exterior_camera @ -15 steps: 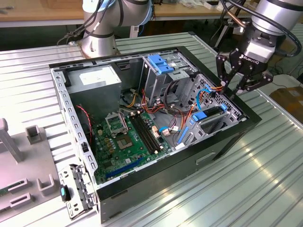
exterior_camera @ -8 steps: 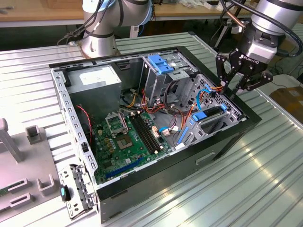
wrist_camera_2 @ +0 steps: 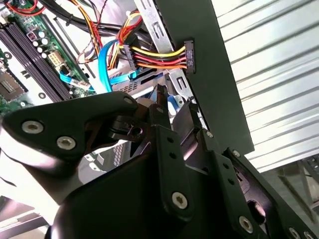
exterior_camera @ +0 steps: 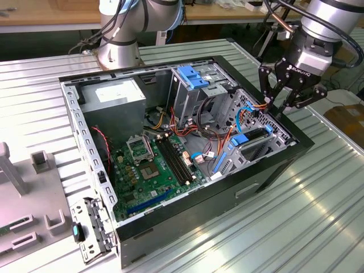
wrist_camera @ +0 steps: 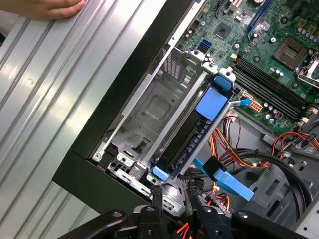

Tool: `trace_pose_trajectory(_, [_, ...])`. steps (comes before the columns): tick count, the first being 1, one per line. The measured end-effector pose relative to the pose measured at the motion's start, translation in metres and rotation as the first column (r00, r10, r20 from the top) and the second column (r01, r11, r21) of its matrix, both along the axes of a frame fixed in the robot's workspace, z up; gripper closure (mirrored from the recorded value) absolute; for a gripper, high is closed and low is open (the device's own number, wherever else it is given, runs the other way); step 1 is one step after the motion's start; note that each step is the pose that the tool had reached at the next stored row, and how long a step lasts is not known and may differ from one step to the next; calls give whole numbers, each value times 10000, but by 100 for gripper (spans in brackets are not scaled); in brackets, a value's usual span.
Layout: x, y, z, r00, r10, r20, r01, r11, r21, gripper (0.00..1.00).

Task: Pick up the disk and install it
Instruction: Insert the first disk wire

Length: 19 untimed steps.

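The disk (wrist_camera: 188,135) sits in the metal bay (wrist_camera: 158,107) at the computer case's (wrist_camera: 94,167) corner, and the gripper (wrist_camera: 173,197) hovers just above it with its jaws narrowly apart and empty. The disk looks stiff, fairly heavy and sensitive to knocks, so the blue rail (wrist_camera: 212,102) seems the safest hold.

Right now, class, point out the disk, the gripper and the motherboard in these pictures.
the disk (wrist_camera: 185,134), first wrist view, on its dark side between the blue rail's ends.
the gripper (exterior_camera: 278,107), exterior view, midway between its fingertips.
the motherboard (exterior_camera: 139,187), exterior view, on bare green board.
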<state>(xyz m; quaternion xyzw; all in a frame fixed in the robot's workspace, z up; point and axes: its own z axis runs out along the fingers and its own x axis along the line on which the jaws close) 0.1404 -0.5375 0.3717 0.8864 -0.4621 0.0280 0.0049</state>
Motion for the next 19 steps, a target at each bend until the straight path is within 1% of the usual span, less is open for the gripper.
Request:
trace_pose_trajectory(2, [0, 7, 0, 9988, 489, 25, -489, 9988, -11, 68])
trace_pose_trajectory(4, [0, 12, -1, 9961, 883, 55, -883, 9961, -19, 68])
trace_pose_trajectory(5, [0, 12, -2, 9942, 1070, 131, -1070, 9943, -28, 68])
trace_pose_trajectory(6, [7, 13, -2, 9932, 1137, 251, -1136, 9935, -68, 68])
trace_pose_trajectory(7, [12, 14, -2, 9920, 1203, 390, -1199, 9927, -119, 68])
trace_pose_trajectory(8, [13, 20, -5, 9897, 1348, 485, -1342, 9908, -159, 68])
trace_pose_trajectory(10, [16, 26, -8, 9872, 1501, 531, -1494, 9886, -184, 68])
trace_pose_trajectory(11, [19, 27, -15, 9844, 1673, 542, -1665, 9859, -196, 68])
trace_pose_trajectory(13, [35, 33, -25, 9760, 2105, 552, -2096, 9776, -210, 68])
trace_pose_trajectory(14, [46, 36, -26, 9726, 2260, 553, -2251, 9741, -210, 68])
trace_pose_trajectory(19, [59, 55, -29, 9623, 2662, 553, -2654, 9639, -210, 68])
